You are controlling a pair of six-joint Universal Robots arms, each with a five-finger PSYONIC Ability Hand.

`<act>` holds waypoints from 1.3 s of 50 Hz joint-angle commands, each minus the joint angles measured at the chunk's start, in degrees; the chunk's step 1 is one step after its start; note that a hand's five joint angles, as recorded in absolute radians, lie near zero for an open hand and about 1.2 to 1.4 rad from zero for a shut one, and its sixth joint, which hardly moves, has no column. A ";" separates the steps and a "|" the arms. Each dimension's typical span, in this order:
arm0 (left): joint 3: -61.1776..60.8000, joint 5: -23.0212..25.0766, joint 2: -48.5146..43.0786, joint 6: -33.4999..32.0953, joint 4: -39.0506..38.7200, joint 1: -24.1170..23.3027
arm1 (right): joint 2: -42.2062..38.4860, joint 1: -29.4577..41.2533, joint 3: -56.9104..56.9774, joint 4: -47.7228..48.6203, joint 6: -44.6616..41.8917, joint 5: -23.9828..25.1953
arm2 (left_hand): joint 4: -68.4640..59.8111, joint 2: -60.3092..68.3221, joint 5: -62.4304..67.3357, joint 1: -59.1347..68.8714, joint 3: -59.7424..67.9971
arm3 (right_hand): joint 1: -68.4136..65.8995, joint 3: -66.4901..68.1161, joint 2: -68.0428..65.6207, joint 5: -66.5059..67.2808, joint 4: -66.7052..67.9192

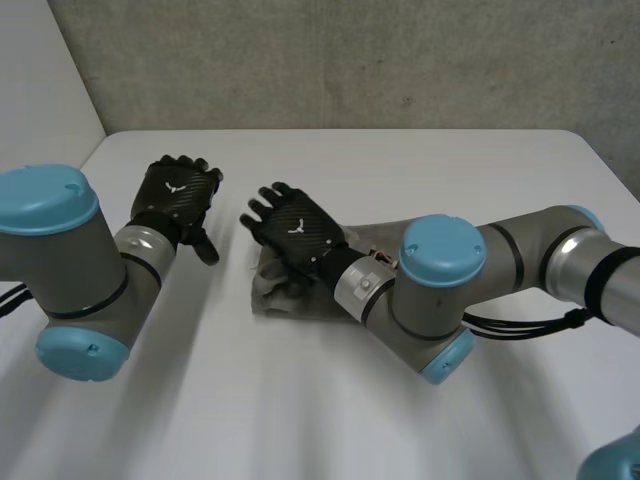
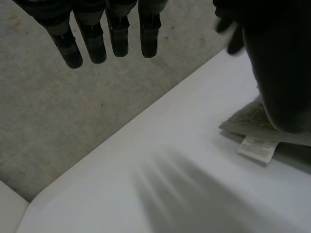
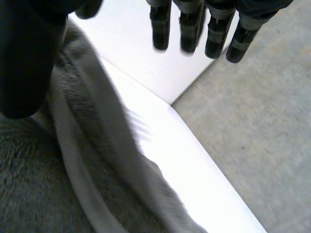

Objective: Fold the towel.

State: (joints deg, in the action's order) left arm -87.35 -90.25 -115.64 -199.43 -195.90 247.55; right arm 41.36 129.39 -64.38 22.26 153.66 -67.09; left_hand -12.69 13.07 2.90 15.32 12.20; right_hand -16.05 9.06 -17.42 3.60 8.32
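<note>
Got a grey towel [image 1: 283, 298] lying in a compact pad on the white table [image 1: 450, 165], partly tucked under the right arm [image 1: 520, 265]. Looks folded over at least once already, going by the stacked layers along one edge and the white care label [image 2: 257, 148] poking out from beneath. Probably explains the lack of any grip right now.

Can see the right hand [image 1: 297, 228] hovering just above the towel's end nearer the other hand, fingers [image 3: 194, 29] straight and reaching out past the cloth, thumb off to the side over it, nothing pinched. Reads more like a pat-down pose than a grab, but just guessing.

Can see the left hand [image 1: 178, 197] just beside the towel, clear of it, fingers [image 2: 114, 41] straight and relaxed, empty. Presumably there to be out of the way, or ready for a corner.

Material-wise: plush, fuzzy pile with a flatter ribbed band along the hem. Soft and floppy, so likely to slump or spring open unless pressed. Smooth, hard, matte table underneath. Black hands with a carbon-weave look across the backs.
</note>
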 commanded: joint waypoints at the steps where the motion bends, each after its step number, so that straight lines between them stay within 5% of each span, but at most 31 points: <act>1: 1.04 0.07 -1.35 0.89 0.26 -3.74 | 9.97 -1.95 -7.34 -4.94 2.44 -2.43 | 2.69 -3.53 -2.90 -5.78 -2.20 | 16.05 0.94 17.42 -3.60 1.68; 11: 5.69 0.78 -4.59 13.00 5.43 -11.56 | 23.50 -17.74 -22.17 -13.73 13.60 -4.01 | 2.69 -3.19 -2.90 -5.44 -2.20 | 16.05 0.94 17.42 -3.60 1.68; 20: 7.54 0.25 -9.52 14.07 6.94 -15.08 | 24.47 -24.89 -33.71 -12.42 12.63 -2.52 | 2.69 -3.19 -2.90 -5.44 -2.20 | 5.13 0.94 6.49 -2.68 1.68; 28: 11.23 -4.94 -16.20 13.19 1.14 -14.64 | 23.16 -26.39 -39.77 -3.36 10.09 -1.55 | 2.69 -2.69 -2.52 -4.94 -2.20 | -20.78 0.94 -19.41 23.23 1.68; 33: 12.90 -9.95 -18.31 9.33 -2.64 -14.03 | 21.93 -26.47 -40.56 -1.52 9.38 -1.55 | 2.69 -2.69 -2.52 -4.94 -2.20 | -58.86 0.94 -57.49 61.30 1.68; 35: 12.73 -12.75 -18.40 6.87 -5.53 -12.11 | 21.93 -26.56 -40.91 -1.43 9.38 -1.47 | 2.69 -2.52 -2.35 -4.77 -2.20 | -63.90 0.94 -62.53 66.35 1.68; 41: 12.11 -14.87 -16.82 6.07 -7.83 -8.15 | 24.46 -29.63 -42.84 -0.46 9.38 -0.68 | 2.69 -2.52 -2.35 -4.77 -2.20 | -63.95 0.94 -62.58 66.40 1.68; 54: 7.99 -14.52 -15.59 6.25 -7.57 -7.96 | 28.95 -44.30 -45.39 -1.69 7.55 5.38 | 2.69 -2.69 -2.52 -4.94 -2.20 | -63.95 0.94 -62.58 66.40 1.68; 65: 4.73 -14.34 -8.92 6.43 -6.60 -10.16 | 34.48 -44.93 -45.22 -6.96 6.21 8.46 | 2.69 -3.02 -2.86 -5.28 -2.20 | -63.95 0.94 -62.58 66.40 1.68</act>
State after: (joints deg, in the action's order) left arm -81.26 -104.69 -128.65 -193.04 -203.00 238.59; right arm 72.75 83.54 -109.67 17.36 159.47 -59.31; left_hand -12.69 13.07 2.73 15.34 12.20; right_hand -73.11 9.06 -76.46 66.84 8.32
